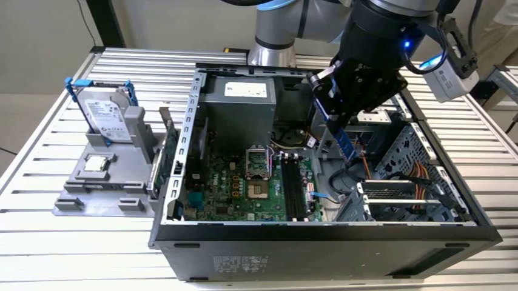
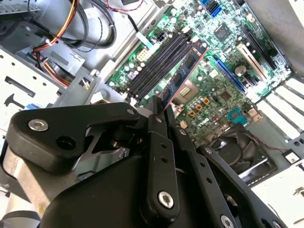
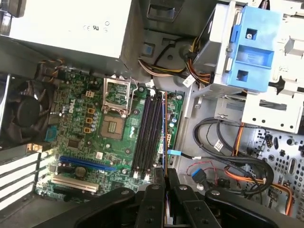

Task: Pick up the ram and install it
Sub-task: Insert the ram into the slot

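My gripper (image 1: 338,124) hangs over the open computer case (image 1: 324,233), shut on the ram (image 1: 347,144), a thin blue stick that points down from its fingers. In the second wrist view the ram (image 2: 184,73) sticks out from the gripper (image 2: 159,107) above the motherboard, with its dark chips showing. It hovers over the black memory slots (image 2: 156,66) and is apart from them. In the first wrist view the ram (image 3: 164,126) shows edge-on, along the slots (image 3: 148,133), ahead of the gripper (image 3: 165,173).
A silver hard drive in a blue bracket (image 1: 109,115) and a small square CPU chip (image 1: 97,162) sit on a grey holder at the exterior view's left. Inside the case are the power supply (image 1: 242,103), a drive cage (image 1: 404,194), loose cables (image 3: 228,156) and a fan (image 3: 21,111).
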Controlling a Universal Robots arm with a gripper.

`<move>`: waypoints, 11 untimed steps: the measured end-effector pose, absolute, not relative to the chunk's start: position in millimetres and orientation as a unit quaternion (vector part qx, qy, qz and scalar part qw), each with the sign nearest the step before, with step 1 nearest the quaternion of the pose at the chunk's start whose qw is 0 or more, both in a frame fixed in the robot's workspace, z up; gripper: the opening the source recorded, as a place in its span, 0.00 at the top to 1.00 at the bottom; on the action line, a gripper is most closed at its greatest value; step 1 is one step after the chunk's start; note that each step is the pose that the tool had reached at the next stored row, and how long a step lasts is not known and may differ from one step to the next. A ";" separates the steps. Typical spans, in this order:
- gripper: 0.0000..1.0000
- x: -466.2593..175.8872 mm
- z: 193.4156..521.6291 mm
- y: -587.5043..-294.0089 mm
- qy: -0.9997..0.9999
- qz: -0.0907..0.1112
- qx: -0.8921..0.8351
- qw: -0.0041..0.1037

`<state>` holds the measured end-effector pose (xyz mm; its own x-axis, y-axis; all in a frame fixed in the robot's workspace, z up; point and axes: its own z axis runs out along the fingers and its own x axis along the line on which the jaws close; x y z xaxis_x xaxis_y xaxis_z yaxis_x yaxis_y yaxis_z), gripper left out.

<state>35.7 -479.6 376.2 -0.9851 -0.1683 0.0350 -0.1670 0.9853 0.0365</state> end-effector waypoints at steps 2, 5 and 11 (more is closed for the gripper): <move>1.00 35.7 376.2 -479.6 -0.996 -0.017 0.082 0.019; 1.00 35.7 376.3 -479.6 -0.996 -0.017 0.081 0.019; 1.00 35.7 376.3 -479.6 -0.996 -0.017 0.081 0.019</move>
